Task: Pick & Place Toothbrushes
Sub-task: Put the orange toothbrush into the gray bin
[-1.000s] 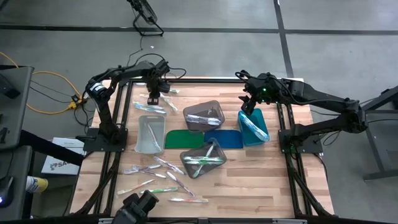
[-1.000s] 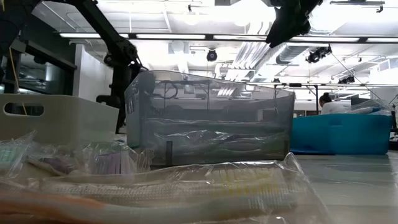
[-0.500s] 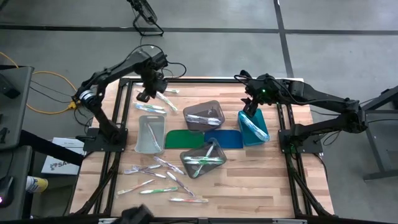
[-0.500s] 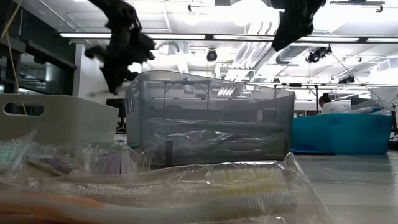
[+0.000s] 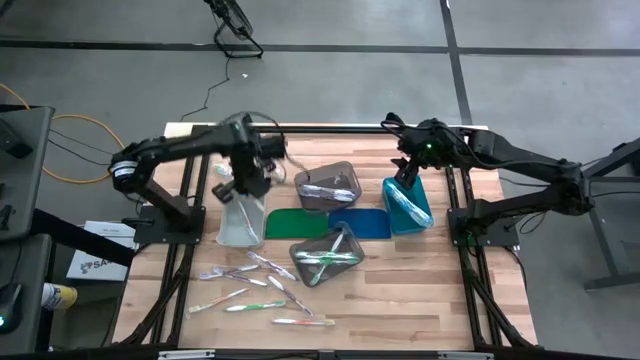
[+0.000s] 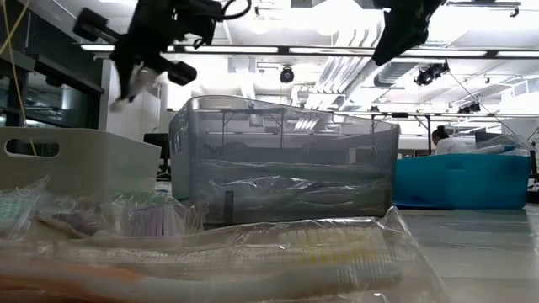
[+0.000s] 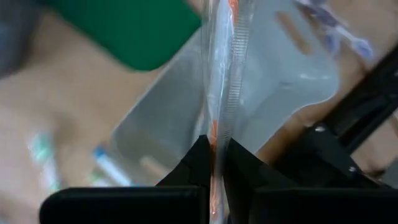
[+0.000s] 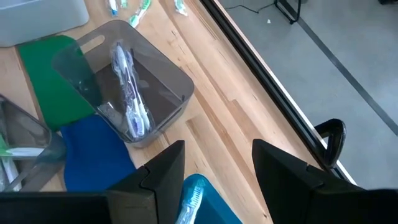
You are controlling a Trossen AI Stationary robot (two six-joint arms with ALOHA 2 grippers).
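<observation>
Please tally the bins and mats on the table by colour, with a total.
White bin: 1
Grey bins: 2
Teal bin: 1
Green mat: 1
Blue mat: 1
Total: 6

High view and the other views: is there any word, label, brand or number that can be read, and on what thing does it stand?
"SA": dark letters on the white sheet lying on the floor left of the table; the rest is cut off and too small to read.
Toothbrush wrappers and bins: no print legible.
</observation>
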